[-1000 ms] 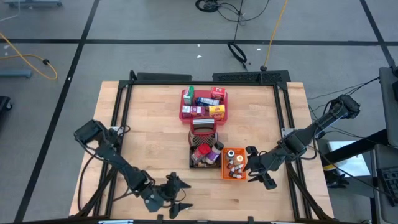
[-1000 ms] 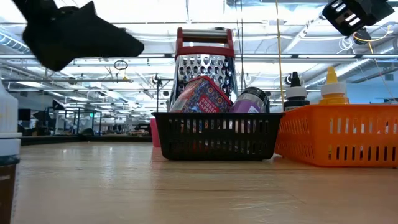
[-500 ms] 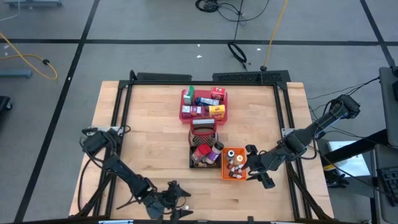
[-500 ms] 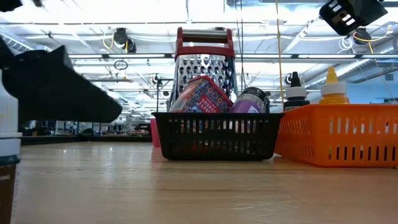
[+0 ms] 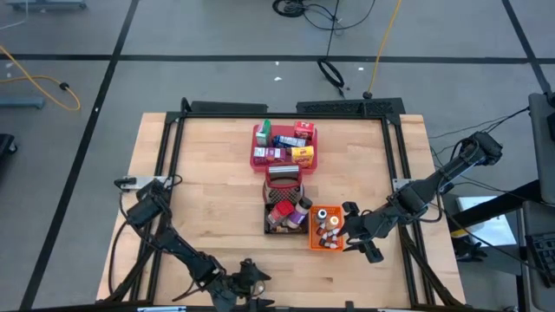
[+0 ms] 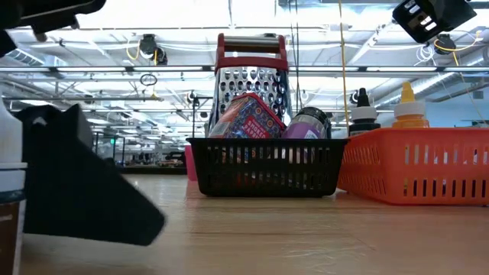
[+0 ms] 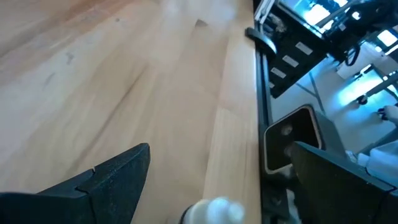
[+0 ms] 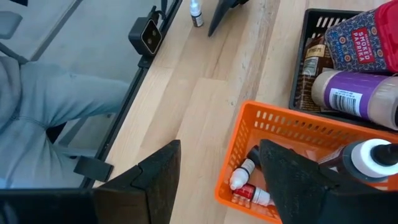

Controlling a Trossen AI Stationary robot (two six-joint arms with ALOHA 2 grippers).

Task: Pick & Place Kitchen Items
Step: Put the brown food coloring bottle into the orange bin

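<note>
Several small grocery boxes lie in the flat red tray (image 5: 284, 146) at the table's far middle. The black wire basket (image 5: 284, 214) holds a grater, a paprika pouch (image 8: 364, 37) and a purple bottle (image 8: 354, 93). The orange bin (image 5: 324, 227) holds small bottles (image 8: 245, 183). A small white-capped bottle (image 7: 211, 211) stands at the table's near edge. It also shows in the low view (image 6: 8, 191). My left gripper (image 5: 250, 284) is open and low over the table, one finger on each side of this bottle (image 7: 221, 149). My right gripper (image 5: 357, 234) is open and empty above the bin's right side.
The low camera's housing (image 7: 289, 140) sits just off the table's near edge, close to my left gripper. A person's grey-clad legs (image 8: 56, 106) show beyond that edge. Bare wood lies left of the basket (image 5: 208, 199).
My left gripper has come down from well above the table to just over the table top. It has also shifted a little toward the near edge, closer to the small white-capped bottle.
</note>
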